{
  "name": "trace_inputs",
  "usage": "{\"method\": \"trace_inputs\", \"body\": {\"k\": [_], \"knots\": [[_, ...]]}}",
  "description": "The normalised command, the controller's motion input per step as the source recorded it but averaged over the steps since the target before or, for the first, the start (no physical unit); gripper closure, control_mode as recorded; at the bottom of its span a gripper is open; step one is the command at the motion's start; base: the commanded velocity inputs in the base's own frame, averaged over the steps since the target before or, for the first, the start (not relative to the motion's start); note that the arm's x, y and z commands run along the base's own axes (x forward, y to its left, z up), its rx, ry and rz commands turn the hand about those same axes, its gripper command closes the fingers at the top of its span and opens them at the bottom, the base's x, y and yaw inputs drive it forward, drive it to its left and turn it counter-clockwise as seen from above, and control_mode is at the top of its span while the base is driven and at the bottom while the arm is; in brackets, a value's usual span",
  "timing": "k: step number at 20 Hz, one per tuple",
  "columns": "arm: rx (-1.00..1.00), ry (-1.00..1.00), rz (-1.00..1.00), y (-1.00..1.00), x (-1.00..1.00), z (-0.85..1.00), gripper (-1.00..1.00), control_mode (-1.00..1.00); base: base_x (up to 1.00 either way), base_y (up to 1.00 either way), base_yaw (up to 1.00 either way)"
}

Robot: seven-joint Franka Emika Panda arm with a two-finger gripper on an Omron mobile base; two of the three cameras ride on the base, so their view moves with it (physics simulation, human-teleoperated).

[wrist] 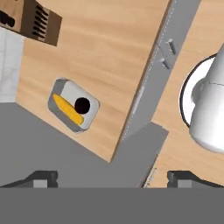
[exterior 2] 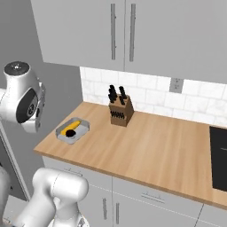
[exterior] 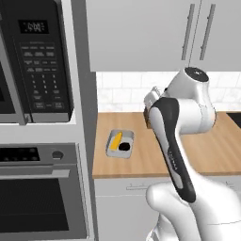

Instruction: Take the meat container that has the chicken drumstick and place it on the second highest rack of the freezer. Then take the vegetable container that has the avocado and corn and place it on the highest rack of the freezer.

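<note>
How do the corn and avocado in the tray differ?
The corn is a long yellow-orange cob; the avocado is a small, nearly black round lump. The corn runs almost the tray's length; the avocado covers far less. Both lie side by side in one grey tray on the wooden counter.

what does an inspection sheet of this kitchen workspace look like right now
surface: wooden counter, mostly bare.
job's things: grey vegetable container at the counter's left end, holding the corn and the avocado side by side; the meat container and freezer are nothing seen.
clutter: knife block standing by the tiled wall.
grippers: pincer open and holding nothing, high above the counter's front edge, apart from the container.
cables: nothing seen.
surroundings: microwave over oven to the left, upper cabinets, wall outlet, dark cooktop at the right.
</note>
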Motion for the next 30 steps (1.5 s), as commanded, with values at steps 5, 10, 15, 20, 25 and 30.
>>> {"method": "trace_inputs", "body": {"k": [5,10,15,20,25,30], "knots": [[-0.01,0.29,-0.24,0.31,0.99,-0.98,-1.0,-1.0,0.0,0.0,0.0],[0.02,0.33,-0.17,0.05,0.87,-0.97,-1.0,-1.0,0.0,0.0,0.0],[0.0,0.22,-0.14,0.19,0.49,-0.38,-1.0,-1.0,0.0,0.0,0.0],[0.0,0.14,-0.07,0.08,0.27,-0.37,-1.0,-1.0,0.0,0.0,0.0],[-0.01,0.01,-0.07,0.01,0.12,-0.44,-1.0,-1.0,0.0,0.0,0.0],[-0.01,-0.04,-0.02,0.02,0.03,-0.4,-1.0,-1.0,0.0,0.0,0.0]]}}
